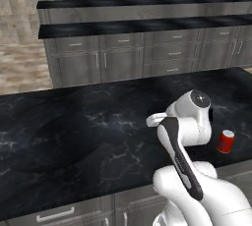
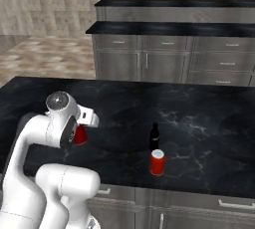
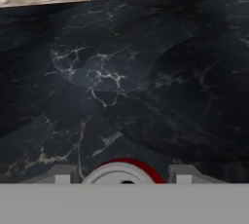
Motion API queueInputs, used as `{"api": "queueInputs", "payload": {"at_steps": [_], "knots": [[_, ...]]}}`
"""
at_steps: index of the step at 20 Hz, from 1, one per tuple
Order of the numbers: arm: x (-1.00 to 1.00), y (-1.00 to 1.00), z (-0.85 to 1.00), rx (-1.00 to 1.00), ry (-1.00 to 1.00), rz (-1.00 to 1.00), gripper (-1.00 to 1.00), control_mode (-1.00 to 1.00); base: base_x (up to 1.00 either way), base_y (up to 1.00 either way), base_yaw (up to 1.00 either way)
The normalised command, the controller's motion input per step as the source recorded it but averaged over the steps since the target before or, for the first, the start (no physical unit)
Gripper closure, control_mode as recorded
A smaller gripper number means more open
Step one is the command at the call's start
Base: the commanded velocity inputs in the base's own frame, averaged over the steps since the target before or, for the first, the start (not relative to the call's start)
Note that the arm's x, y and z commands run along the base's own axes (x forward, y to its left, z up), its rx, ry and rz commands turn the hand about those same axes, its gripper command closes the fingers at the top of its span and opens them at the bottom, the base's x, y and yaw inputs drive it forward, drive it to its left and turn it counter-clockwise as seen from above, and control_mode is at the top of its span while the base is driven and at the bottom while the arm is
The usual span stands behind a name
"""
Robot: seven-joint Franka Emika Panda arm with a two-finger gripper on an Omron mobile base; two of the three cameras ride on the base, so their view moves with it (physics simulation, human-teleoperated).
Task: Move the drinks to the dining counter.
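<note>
Can (image 3: pixel 119 171) top, silvery with a red rim, sits at the bottom edge of the hand view, squarely between the two tips of the gripper (image 3: pixel 122 175). Jaws straddle it, one tip on either side. I cannot tell whether the pads press on the wall or stand just clear.

Location: this can stands upright on the worktop (image 1: pixel 74 131), well apart from the bottle (image 2: pixel 155 136) and to the robot's left of it. In the right base view its red body shows beside the hand.

Handling (judgement): a small can should be light and rigid enough, but its wall is thin, smooth and round. It may slip or roll out of a weak or off-centre pinch. Best hold is mid-height, on opposite sides of the wall, kept upright. The bottle is slimmer and taller, so it will likely tip more easily; take it low on the body.

Surroundings: second can (image 2: pixel 157 162) stands just in front of the bottle, toward the base, nearly touching it. Neither crowds the gripper.

Dining counter (image 2: pixel 174 28) lies well beyond the bottle, across open floor (image 2: pixel 45 54). Judged out of arm's reach, so the base would have to drive.
</note>
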Motion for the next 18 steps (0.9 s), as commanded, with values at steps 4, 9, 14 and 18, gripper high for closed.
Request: {"api": "queueInputs", "payload": {"at_steps": [4, 9, 14, 18], "knots": [[-0.23, -0.01, 0.83, 0.09, -0.11, -0.01, 1.0, -1.0, 0.0, 0.0, 0.0], [-0.08, -0.02, 0.77, 0.1, 0.05, -0.02, 1.0, -1.0, 0.0, 0.0, 0.0], [-0.17, 0.0, 0.62, 0.09, 0.05, -0.02, 1.0, -1.0, 0.0, 0.0, 0.0], [-0.22, 0.0, 0.76, 0.08, 0.1, -0.04, 1.0, -1.0, 0.0, 0.0, 0.0]]}}
